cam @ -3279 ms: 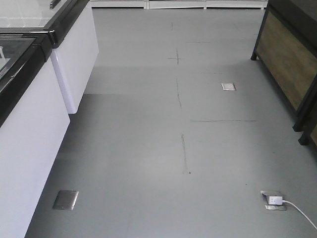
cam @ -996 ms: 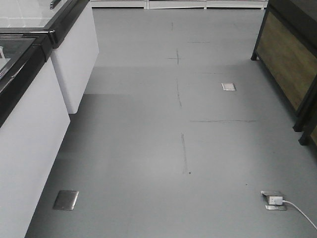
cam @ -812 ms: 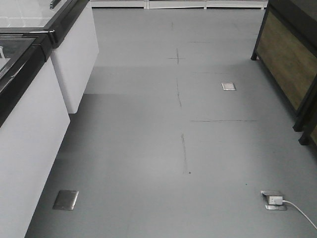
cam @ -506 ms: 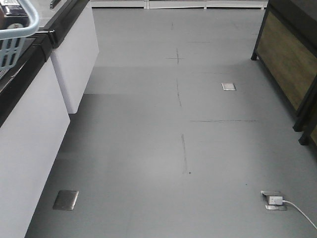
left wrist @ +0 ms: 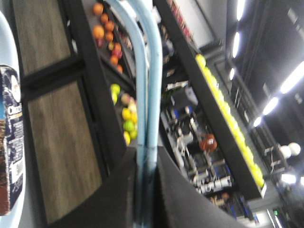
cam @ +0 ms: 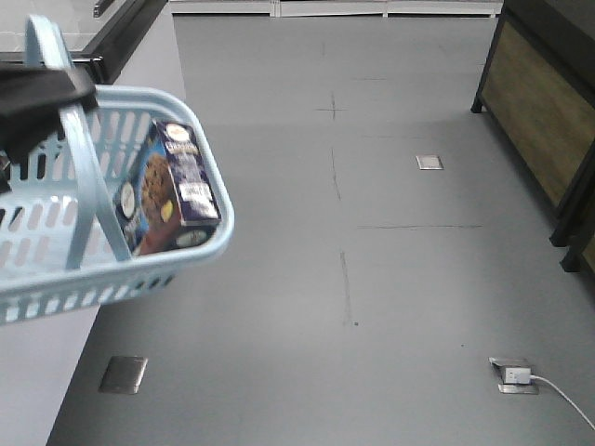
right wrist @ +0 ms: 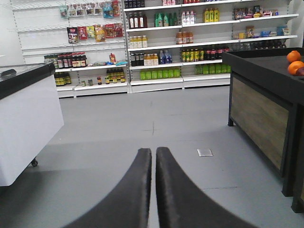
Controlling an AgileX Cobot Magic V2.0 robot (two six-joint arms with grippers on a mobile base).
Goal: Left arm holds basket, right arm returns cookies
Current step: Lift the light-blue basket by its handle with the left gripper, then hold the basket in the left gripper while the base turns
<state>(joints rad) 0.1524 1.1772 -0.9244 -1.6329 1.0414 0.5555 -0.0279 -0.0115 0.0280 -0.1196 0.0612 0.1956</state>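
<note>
1. Looking through the front camera, I see the light blue basket (cam: 186, 265) hanging in the air at the left, above the grey floor (cam: 372, 279) and tilted.
2. My left gripper (left wrist: 145, 159) is clamped around the basket's two thin handles (left wrist: 147, 85). On the left wrist camera both hoops run side by side, straight down between its dark fingers.
3. On the front camera, that gripper shows as a black shape at the top of the near handle.
4. The cookie box (cam: 172, 186) is inside the basket, leaning against the far right wall with its chocolate cookie picture facing up. One edge of it also shows at the left of the left wrist view.
5. My right gripper (right wrist: 153, 159) has its fingers pressed together with nothing between them. It is pointing along the aisle toward shelves (right wrist: 190, 42) of bottles.
6. A white counter (right wrist: 28, 123) stands to its left. To its right is a wood-panelled stand (right wrist: 259, 118) with oranges (right wrist: 294, 61) on top.
7. A white plug (cam: 517, 374) sits in a floor socket at the lower right of the front view.
</note>
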